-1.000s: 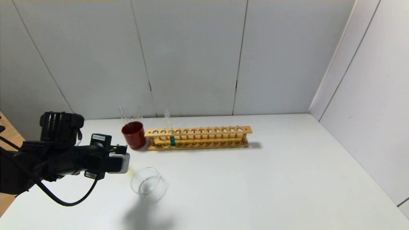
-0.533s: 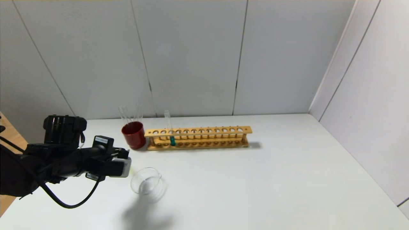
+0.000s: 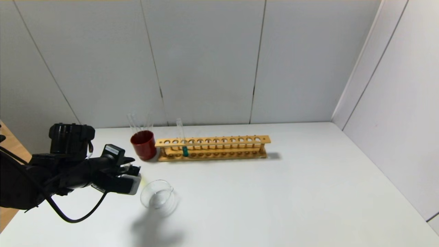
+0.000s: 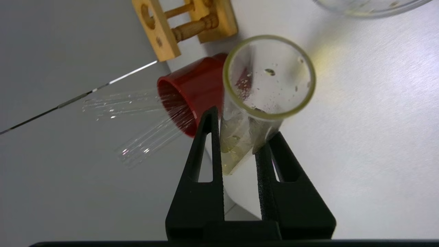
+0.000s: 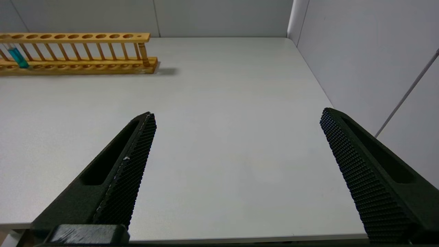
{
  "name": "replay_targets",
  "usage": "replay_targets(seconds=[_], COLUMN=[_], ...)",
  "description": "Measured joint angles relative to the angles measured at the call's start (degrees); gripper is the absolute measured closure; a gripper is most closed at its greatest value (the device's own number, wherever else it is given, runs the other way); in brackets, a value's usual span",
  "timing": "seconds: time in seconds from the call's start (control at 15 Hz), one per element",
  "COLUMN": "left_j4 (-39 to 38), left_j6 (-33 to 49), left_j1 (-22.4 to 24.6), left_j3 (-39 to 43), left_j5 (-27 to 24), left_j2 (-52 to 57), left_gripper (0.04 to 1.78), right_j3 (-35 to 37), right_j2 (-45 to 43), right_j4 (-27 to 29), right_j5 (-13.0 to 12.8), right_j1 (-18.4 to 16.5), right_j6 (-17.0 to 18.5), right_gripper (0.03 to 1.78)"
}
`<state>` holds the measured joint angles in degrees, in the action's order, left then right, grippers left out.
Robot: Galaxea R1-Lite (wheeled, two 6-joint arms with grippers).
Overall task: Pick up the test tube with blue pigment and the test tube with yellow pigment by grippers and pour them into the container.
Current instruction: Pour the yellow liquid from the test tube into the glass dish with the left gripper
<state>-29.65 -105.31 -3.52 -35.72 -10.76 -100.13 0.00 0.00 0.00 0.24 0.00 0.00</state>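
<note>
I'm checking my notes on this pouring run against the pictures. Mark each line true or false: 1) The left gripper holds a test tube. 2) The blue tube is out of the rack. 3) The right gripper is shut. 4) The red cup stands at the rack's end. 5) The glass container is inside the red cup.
1) True: the left gripper is shut on the test tube with yellow pigment.
2) False: the test tube with blue pigment stands in the wooden rack.
3) False: the right gripper is wide open, holding nothing.
4) True: the red cup is beside the rack's left end.
5) False: the container sits apart on the table.
</note>
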Motion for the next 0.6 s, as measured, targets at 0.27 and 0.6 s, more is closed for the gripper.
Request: replay_targets(seconds=[0.27, 0.6], left_j4=[-3.71, -4.00], left_j6=[-0.15, 0.18], left_j1=[-0.28, -2.73], left_j3=[-0.17, -0.52], left_j5=[3.24, 4.73], left_j2=[-1.71, -4.33], left_gripper=[1.50, 1.50], right_j3=[0.00, 0.00], right_j2=[0.00, 0.00], right_j4=[0.00, 0.00], right_j5=[-0.02, 0.00], right_j1=[0.00, 0.00], right_j6=[0.00, 0.00], right_gripper=[0.06, 0.06])
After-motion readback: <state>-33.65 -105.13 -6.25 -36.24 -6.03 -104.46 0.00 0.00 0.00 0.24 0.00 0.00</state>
